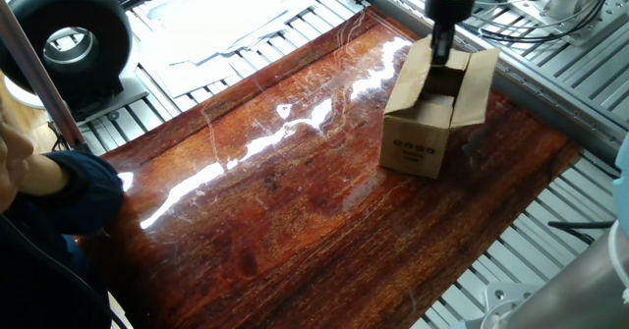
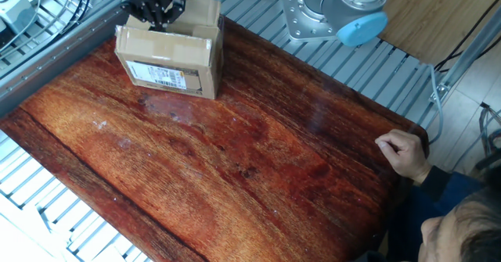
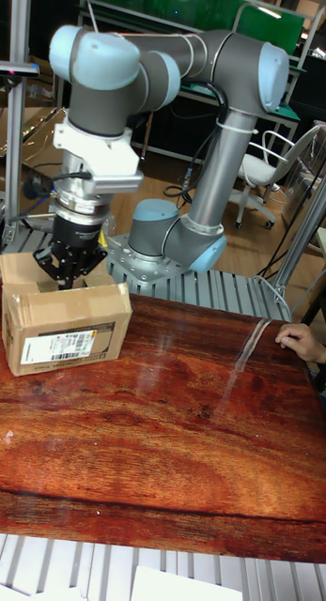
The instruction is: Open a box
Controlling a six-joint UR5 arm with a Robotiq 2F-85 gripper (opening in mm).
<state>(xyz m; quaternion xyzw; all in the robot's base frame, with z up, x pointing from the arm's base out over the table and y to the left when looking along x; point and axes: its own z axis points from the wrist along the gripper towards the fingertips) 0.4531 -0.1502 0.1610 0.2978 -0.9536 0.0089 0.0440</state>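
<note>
The box [image 1: 418, 147] is a small brown carton at the far right of the wooden table [image 1: 275, 201]. Its long side flaps stand up, and dark round marks show on its end face. My gripper [image 1: 441, 52] comes straight down into the open top, against the inner side of the left flap. Its fingers look closed together, with nothing seen between them. In the other fixed view the box [image 2: 168, 62] shows a label on its side, and the gripper [image 2: 154, 18] sits just behind its near top flap. In the tall view the gripper [image 3: 71, 277] dips behind the box's [image 3: 64, 338] near flap.
A person's hand [image 2: 403, 152] rests on the table edge opposite the box, also seen in the tall view as a hand [image 3: 299, 340]. The arm's base [image 2: 337, 16] stands beside the table. A black round device [image 1: 69, 39] and papers lie off the table.
</note>
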